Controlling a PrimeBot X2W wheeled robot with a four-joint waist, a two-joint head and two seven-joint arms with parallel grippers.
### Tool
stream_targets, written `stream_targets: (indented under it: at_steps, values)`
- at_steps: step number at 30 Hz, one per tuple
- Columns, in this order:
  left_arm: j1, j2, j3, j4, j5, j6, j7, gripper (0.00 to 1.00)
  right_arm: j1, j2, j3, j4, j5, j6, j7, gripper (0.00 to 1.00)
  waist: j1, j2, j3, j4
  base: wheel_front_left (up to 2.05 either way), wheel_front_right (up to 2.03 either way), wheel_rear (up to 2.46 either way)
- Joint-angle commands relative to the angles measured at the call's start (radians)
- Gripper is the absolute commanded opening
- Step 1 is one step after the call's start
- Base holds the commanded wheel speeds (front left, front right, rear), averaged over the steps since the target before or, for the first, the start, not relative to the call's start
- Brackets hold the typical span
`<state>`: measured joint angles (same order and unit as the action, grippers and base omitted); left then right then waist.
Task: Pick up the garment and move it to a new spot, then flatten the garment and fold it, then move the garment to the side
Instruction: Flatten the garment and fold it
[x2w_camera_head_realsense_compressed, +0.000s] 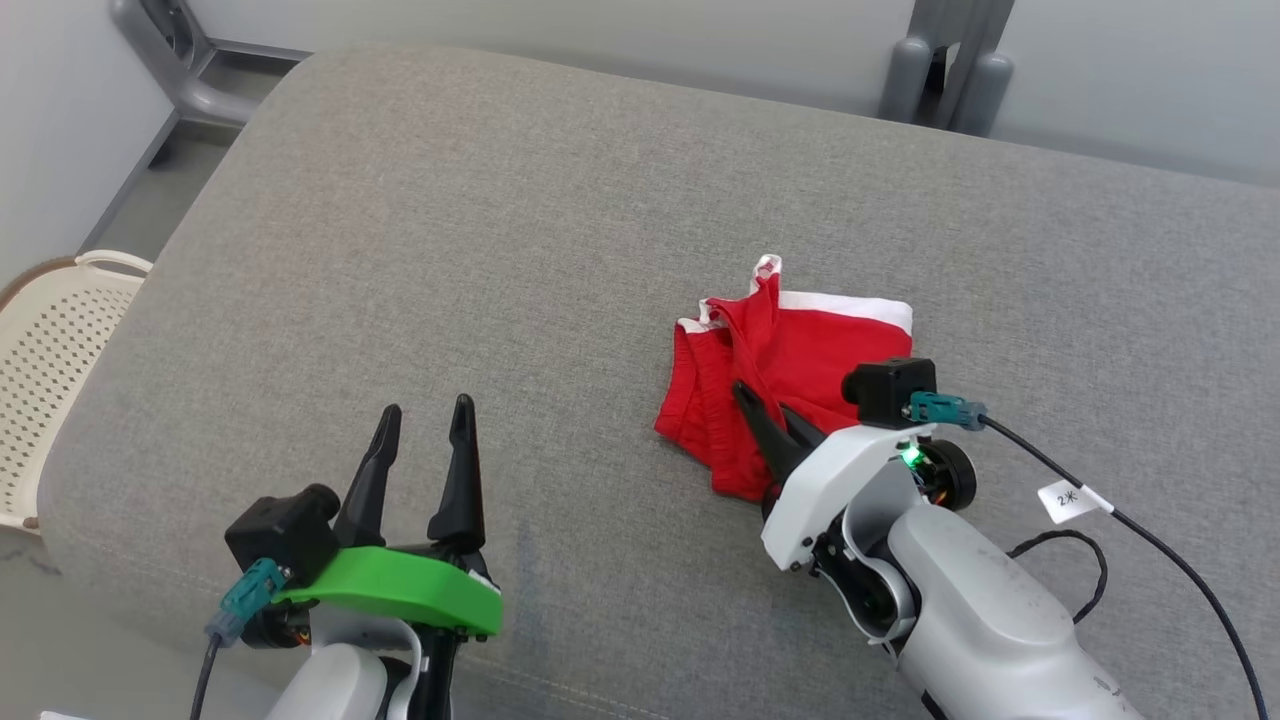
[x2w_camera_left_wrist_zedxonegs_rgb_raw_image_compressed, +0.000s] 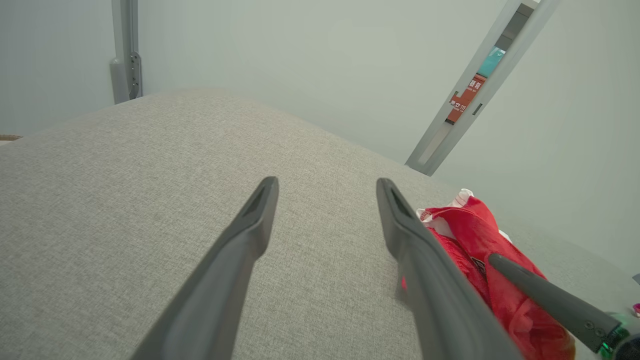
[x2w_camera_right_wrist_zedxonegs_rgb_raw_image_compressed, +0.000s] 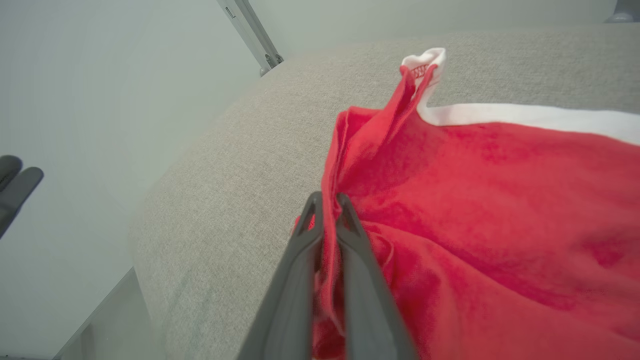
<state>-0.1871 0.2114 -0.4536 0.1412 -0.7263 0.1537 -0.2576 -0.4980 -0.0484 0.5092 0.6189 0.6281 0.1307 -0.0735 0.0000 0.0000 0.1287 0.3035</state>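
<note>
On grey upholstery (x2w_camera_head_realsense_compressed: 450, 250) lies garment (x2w_camera_head_realsense_compressed: 800, 350); pale wall (x2w_camera_head_realsense_compressed: 1150, 60) behind.

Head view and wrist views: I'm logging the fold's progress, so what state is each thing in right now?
Red fabric garment with white trim: partly folded, lying on the cushion.
Left tool: open, holding nothing, apart from the garment.
Right tool: shut on a raised ridge of the garment.
Grey fabric cushion: bearing the garment on its right part.
</note>
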Motion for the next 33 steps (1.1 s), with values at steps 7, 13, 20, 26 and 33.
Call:
stream_targets:
  at_steps: [7,13,20,26,33]
  values:
    - [-0.004,-0.012,0.006,0.011,0.016,-0.010,-0.008,1.00,-0.067,-0.004,0.050,0.085,0.026,0.000,-0.056,0.00,0.0000,0.0000,0.010,0.014,0.00,0.00,0.00]
    - [-0.009,-0.023,0.003,0.019,0.023,-0.014,-0.008,1.00,-0.091,-0.004,0.153,0.077,0.035,0.000,-0.081,1.00,0.0000,0.0000,0.012,0.003,0.00,0.00,0.00]
    - [-0.003,-0.024,0.014,0.021,0.024,-0.017,-0.007,1.00,-0.089,-0.004,0.204,0.044,0.027,0.000,-0.108,1.00,0.0000,0.0000,0.013,-0.019,0.00,0.00,0.00]
    - [0.002,-0.026,0.018,0.017,0.029,-0.018,-0.008,1.00,-0.090,-0.004,0.120,0.054,-0.044,0.000,-0.152,1.00,0.0000,0.0000,0.013,-0.038,0.00,0.00,0.00]
    - [-0.003,-0.028,0.019,0.017,0.031,-0.020,-0.007,1.00,-0.064,-0.003,-0.013,0.075,-0.136,0.000,-0.168,1.00,0.0000,0.0000,0.017,-0.044,0.00,0.00,0.00]
